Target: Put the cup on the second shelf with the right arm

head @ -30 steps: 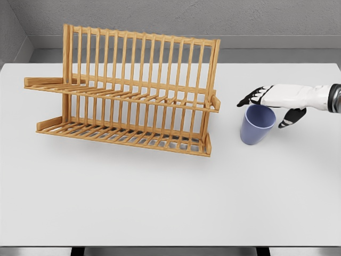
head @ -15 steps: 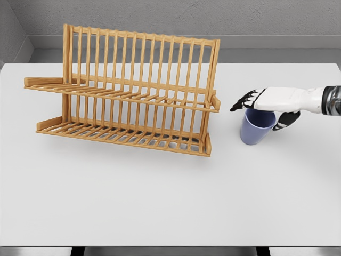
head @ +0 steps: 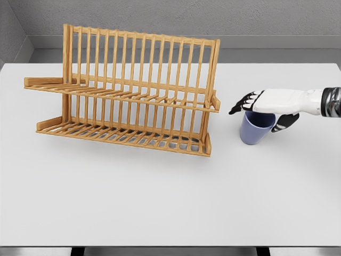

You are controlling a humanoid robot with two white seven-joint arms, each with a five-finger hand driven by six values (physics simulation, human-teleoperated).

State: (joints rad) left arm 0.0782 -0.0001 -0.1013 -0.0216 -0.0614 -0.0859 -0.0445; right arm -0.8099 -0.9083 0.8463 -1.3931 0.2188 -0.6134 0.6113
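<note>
White table (head: 160, 202) spans the whole view. Wooden two-tier dish rack (head: 128, 90) stands on its left half, both slatted shelves bare. Right arm enters from the right edge and reaches left, level with the rack's upper shelf. Right hand (head: 266, 104) lies palm-down over the mouth of the blue cup (head: 256, 130), dark fingers (head: 241, 104) spread past the rim on the left, thumb down the cup's right side; cannot tell if the grip is closed. Cup sits on the table just right of the rack, leaning slightly.
</note>
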